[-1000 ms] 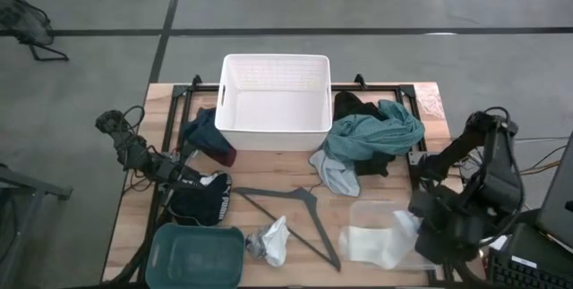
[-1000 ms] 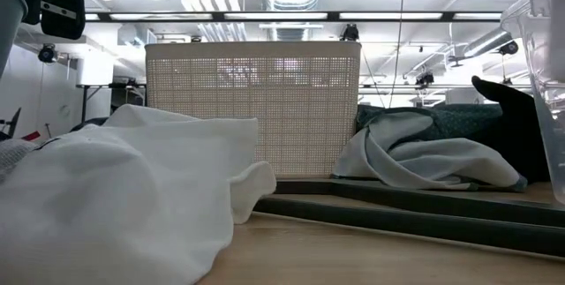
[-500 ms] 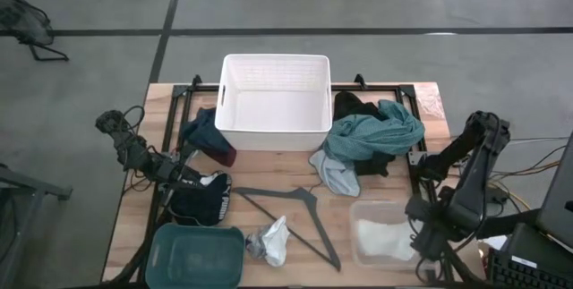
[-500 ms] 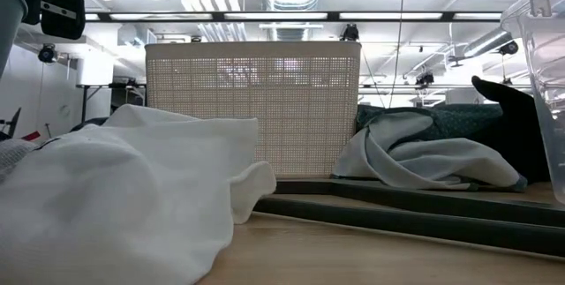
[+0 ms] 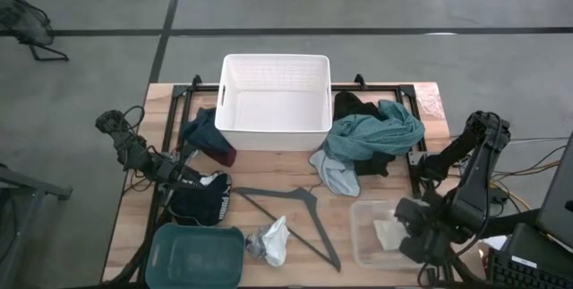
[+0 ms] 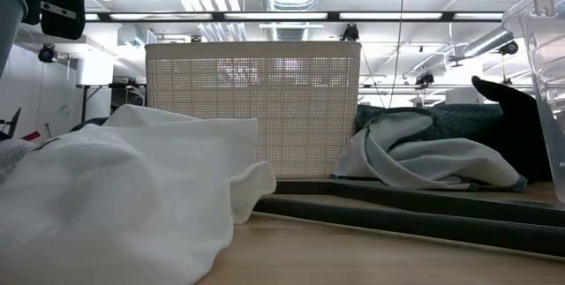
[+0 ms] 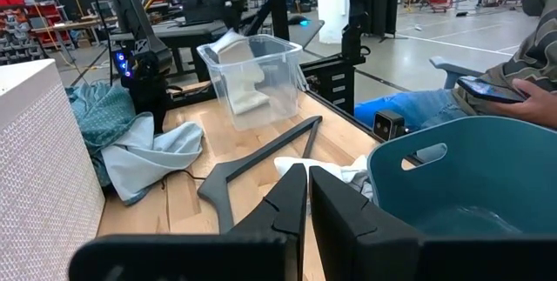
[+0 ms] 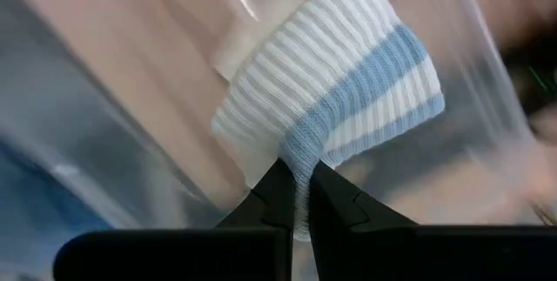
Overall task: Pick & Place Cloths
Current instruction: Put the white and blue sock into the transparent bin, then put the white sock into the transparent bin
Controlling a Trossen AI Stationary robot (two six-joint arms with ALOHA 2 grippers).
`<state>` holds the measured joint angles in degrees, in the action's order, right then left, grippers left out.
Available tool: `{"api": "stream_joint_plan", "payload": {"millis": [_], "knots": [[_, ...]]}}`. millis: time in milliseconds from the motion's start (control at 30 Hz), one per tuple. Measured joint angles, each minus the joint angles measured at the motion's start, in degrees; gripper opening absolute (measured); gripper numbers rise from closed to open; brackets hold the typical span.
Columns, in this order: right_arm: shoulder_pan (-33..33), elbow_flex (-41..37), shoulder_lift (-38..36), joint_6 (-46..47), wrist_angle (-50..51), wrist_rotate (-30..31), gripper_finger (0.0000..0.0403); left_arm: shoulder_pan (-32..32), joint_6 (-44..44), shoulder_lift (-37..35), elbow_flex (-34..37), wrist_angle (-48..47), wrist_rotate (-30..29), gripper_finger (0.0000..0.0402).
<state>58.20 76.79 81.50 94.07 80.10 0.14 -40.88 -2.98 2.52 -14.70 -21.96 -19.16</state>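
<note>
My right gripper point(image 5: 405, 235) is above a clear plastic bin point(image 5: 363, 235) near the table's right near corner, shut on a white and pale-blue ribbed sock point(image 8: 339, 81). My left gripper point(image 7: 307, 185) waits shut at the table's left side, beside a dark navy garment with white print point(image 5: 204, 198). A teal cloth point(image 5: 376, 132) lies on a black one point(image 5: 356, 106) right of the white basket point(image 5: 274, 101). A pale-blue piece point(image 5: 336, 174) lies in front of them. A navy and maroon cloth point(image 5: 208, 137) sits left of the basket. A small white piece point(image 5: 273, 240) lies near the near edge. My right gripper pinches the sock between its two fingers at a fold in the cuff, on the pale-blue stripe point(image 8: 303, 152). The fingers come from above, pointing down into the bin. The sock spreads out beyond the fingertips over the bin; whether it rests on the bottom I cannot tell.
A thin grey hanger point(image 5: 286, 213) lies across the table's middle near side. A teal plastic tub point(image 5: 195, 255) stands at the left near corner. A seated person point(image 7: 513, 63) shows beyond the table in the left wrist view. Bare wood lies between the basket and the hanger.
My right gripper holds the sock up at the clear bin's rim. The sock showed large and spread over the bin a second ago and now shows small, at its rim. The left arm has kept still.
</note>
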Motion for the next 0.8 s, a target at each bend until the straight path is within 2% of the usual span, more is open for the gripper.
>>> {"api": "stream_joint_plan", "payload": {"millis": [67,200,333,600,800], "knots": [[-0.25,0.05,0.0,-0.1,-2.06,2.88,0.0013,0.0,0.02,0.0,0.0,0.0,0.0,0.0023],[-0.51,-1.09,0.01,0.28,-2.98,4.78,0.0015,0.0,0.01,0.0,-0.02,0.0,-0.01,0.0023],[-0.51,-2.34,0.01,1.69,-2.89,6.91,0.0046,0.0,0.01,0.0,0.0,0.0,-0.01,0.0023],[-0.49,-2.88,0.55,3.27,-2.89,11.94,0.0187,-0.01,0.0,0.0,0.0,0.0,0.0,0.0023],[-0.49,-2.88,1.67,2.51,-2.91,12.33,0.0296,0.0,0.02,0.0,-0.01,0.0,-0.01,0.0023]]}}
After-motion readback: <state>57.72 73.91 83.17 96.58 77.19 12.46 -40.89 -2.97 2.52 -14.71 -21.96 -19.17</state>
